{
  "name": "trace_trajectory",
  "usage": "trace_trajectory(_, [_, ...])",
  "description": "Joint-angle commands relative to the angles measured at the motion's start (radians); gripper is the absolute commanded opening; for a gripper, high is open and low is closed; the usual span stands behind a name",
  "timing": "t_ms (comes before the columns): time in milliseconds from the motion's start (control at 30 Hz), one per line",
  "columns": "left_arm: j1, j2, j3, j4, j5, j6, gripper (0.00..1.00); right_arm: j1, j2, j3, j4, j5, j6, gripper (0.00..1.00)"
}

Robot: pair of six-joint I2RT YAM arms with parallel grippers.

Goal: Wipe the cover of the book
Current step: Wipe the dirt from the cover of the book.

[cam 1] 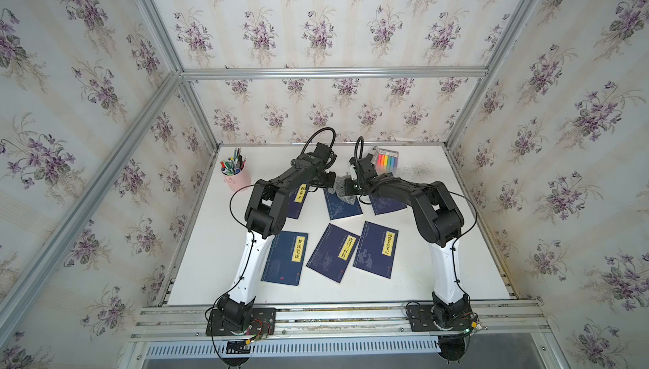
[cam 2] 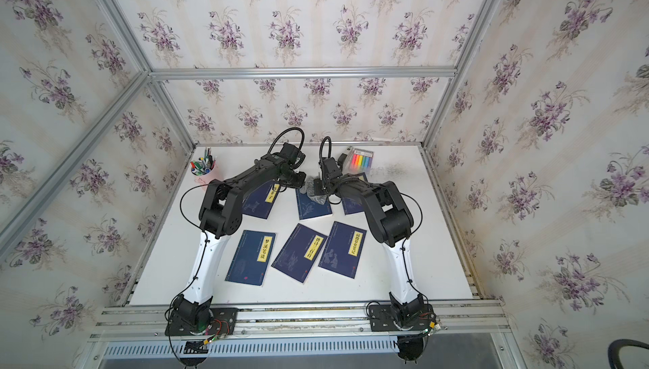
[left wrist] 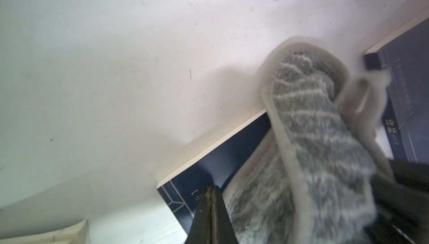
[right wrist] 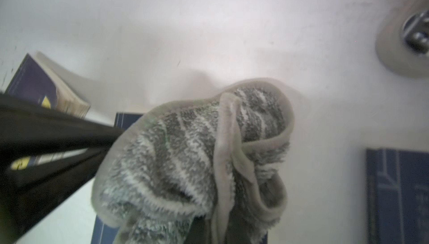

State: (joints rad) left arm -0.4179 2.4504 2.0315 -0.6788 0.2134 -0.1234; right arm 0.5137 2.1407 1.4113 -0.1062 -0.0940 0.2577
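We are clamping right hand (cam 1: 351, 188) on cloth (right wrist: 185, 161), wiping far middle book (cam 1: 342, 207); left hand (left wrist: 210, 193), closed empty, seemingly pinning far-left corner against sliding.

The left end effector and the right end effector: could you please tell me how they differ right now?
The left end effector is shut on nothing; the right end effector is shut on the grey striped terry cloth. The left end effector's tips sit near a corner of the dark blue paperback book; the right end effector holds the cloth bunched over that book. Both are black, shut, and work at the same book.
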Motion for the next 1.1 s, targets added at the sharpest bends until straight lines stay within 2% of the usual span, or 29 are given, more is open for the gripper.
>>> trace_trajectory(0, [0.002,0.033,-0.016,-0.056,-0.022,-0.002,0.0,0.06,-0.053,-0.113,-0.143,-0.034,-0.027,0.0])
trace_trajectory(133, [0.004,0.032,-0.02,-0.054,-0.012,-0.008,0.0,0.084,-0.132,-0.256,-0.095,-0.058,0.007,0.0])
trace_trajectory(300, [0.004,0.033,-0.022,-0.052,-0.006,-0.009,0.0,0.096,-0.165,-0.292,-0.079,-0.066,0.032,0.0])
trace_trajectory(433, [0.004,0.032,-0.021,-0.051,-0.004,-0.01,0.0,0.089,-0.102,-0.188,-0.124,-0.01,0.017,0.0])
trace_trajectory(667, [0.004,0.032,-0.021,-0.054,-0.002,-0.007,0.0,0.039,0.09,0.107,-0.23,0.038,0.007,0.0])
trace_trajectory(800, [0.005,0.033,-0.017,-0.054,0.0,-0.005,0.0,0.039,0.129,0.185,-0.262,0.059,-0.002,0.0])
trace_trajectory(933, [0.008,0.034,-0.016,-0.056,0.0,-0.004,0.0,0.039,0.089,0.118,-0.239,0.022,-0.006,0.0])
trace_trajectory(1067, [0.009,0.034,-0.016,-0.056,0.0,-0.004,0.0,0.056,0.002,-0.041,-0.176,0.0,-0.014,0.0])
